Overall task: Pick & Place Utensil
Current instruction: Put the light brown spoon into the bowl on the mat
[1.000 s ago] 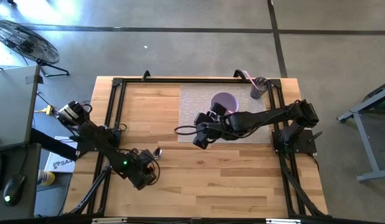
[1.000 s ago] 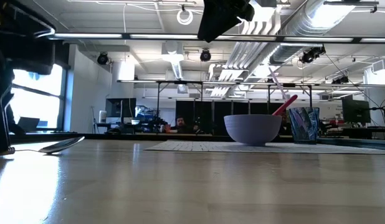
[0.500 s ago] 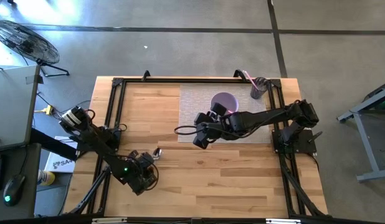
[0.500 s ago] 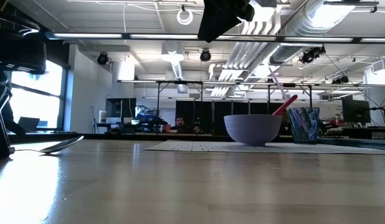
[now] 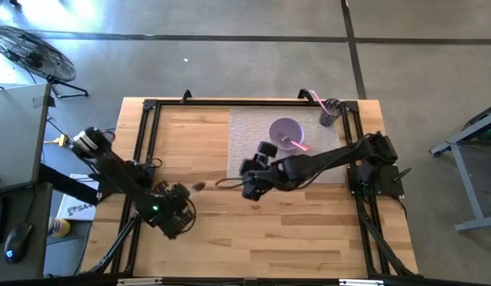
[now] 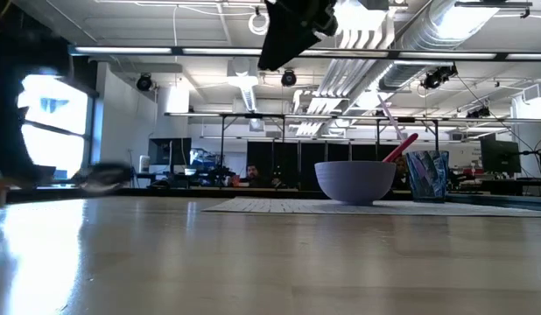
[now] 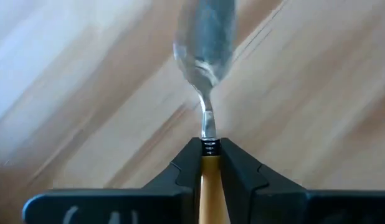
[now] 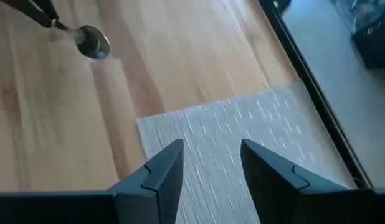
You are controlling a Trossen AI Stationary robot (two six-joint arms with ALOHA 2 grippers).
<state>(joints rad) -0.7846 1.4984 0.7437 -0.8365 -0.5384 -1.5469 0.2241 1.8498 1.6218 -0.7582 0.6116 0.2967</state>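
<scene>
A spoon with a metal bowl [image 7: 205,37] and a yellowish handle is in my left gripper [image 7: 208,148], near the table's left side. From above, its bowl [image 5: 199,187] points toward the right arm. In the low view the spoon [image 6: 104,175] is blurred and hangs above the tabletop. My right gripper [image 5: 247,189] is open and hovers high over the left edge of the grey mat [image 8: 230,124]. From there it sees the spoon [image 8: 93,42] farther off. The lilac bowl [image 5: 285,131] stands on the mat. My left gripper pinches the spoon between its two fingers by the handle [image 7: 209,171], close to where the metal neck [image 7: 208,124] begins. The fingers point steeply down across the spoon, which juts out to the side of them. The spoon is lifted clear of the table, roughly level.
A pink utensil [image 5: 297,144] leans in the lilac bowl [image 6: 354,182]. A dark cup [image 5: 330,112] holding a pink stick stands at the table's far right corner. A black frame [image 5: 146,143] runs along the table's edges. Bare wood [image 5: 261,238] lies toward the near edge.
My left gripper has raised the spoon off the table: its bowl lay on the wood before and now hangs clear. My right gripper has moved toward the table's near left, closer to the spoon.
</scene>
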